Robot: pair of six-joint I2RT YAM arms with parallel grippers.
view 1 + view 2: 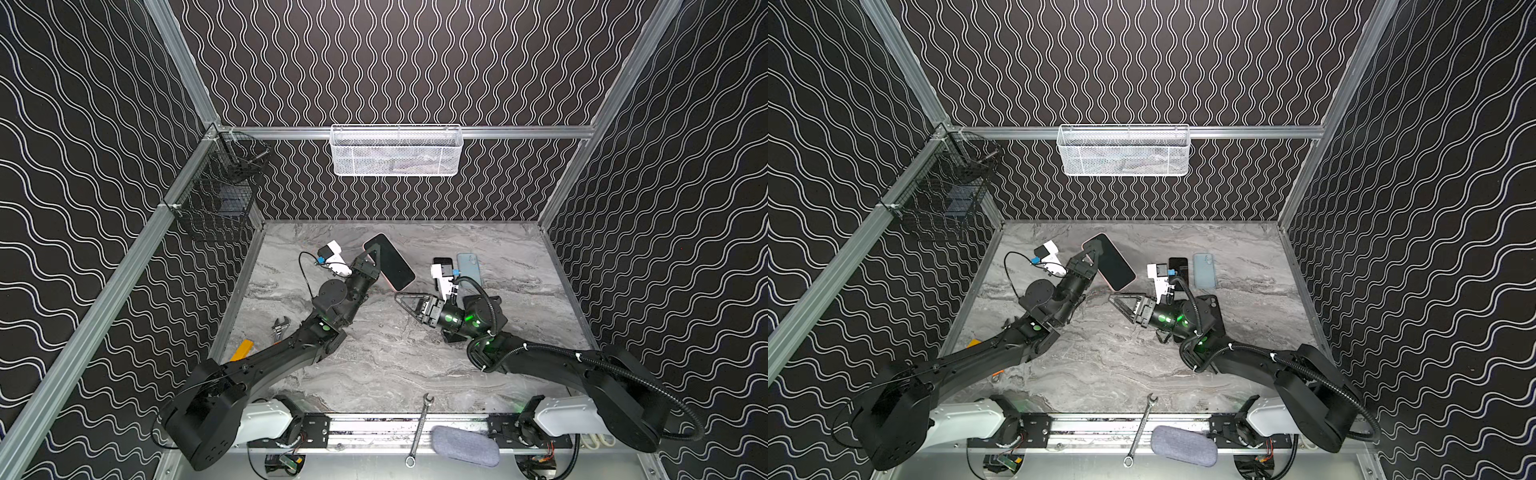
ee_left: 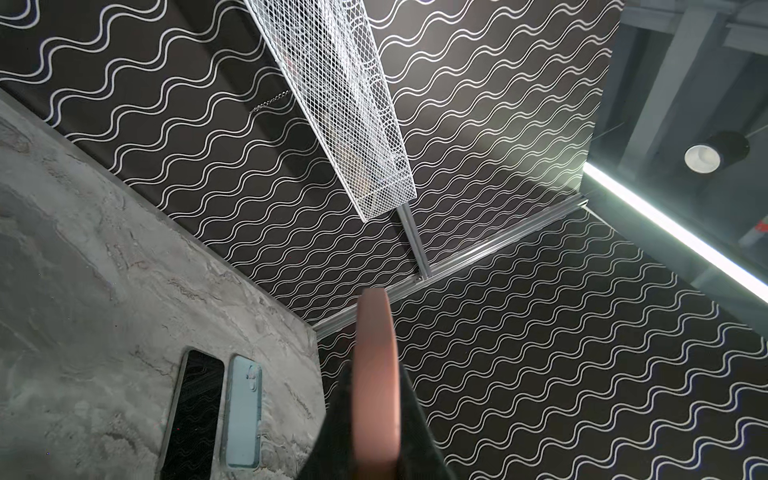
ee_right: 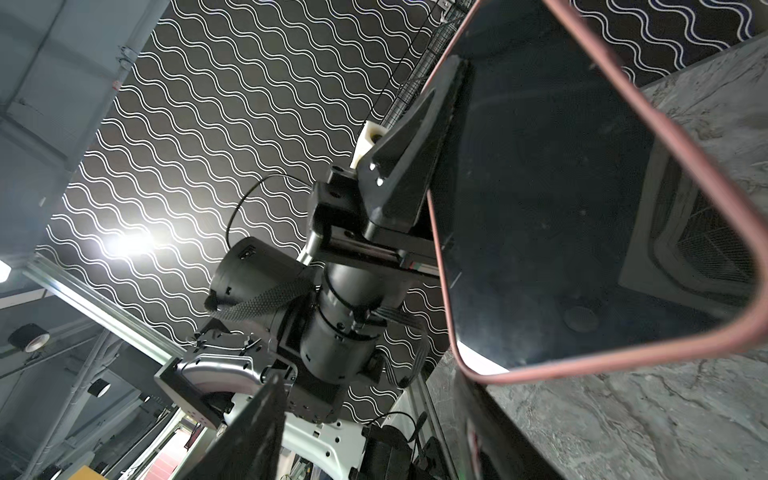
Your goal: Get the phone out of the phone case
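In both top views the phone (image 1: 392,264) (image 1: 1113,262), black screen up and still in its pink phone case (image 2: 376,365), is held tilted above the marble table. My left gripper (image 1: 374,254) (image 1: 1093,251) (image 2: 376,415) is shut on one long edge of it, a dark finger on each face. My right gripper (image 1: 409,301) (image 1: 1123,301) (image 3: 374,436) stands open just below the phone's near corner, with nothing between its fingers. The right wrist view shows the screen (image 3: 561,208) ringed by the pink rim, close above one finger (image 3: 498,436).
A bare black phone (image 1: 442,268) and a light blue case (image 1: 469,270) lie at the back right. A black case (image 1: 1210,303) is under my right wrist. Wrenches (image 1: 419,430) (image 1: 280,326), a grey pouch (image 1: 464,445), a white basket (image 1: 397,151) and a black wire basket (image 1: 216,195) line the edges.
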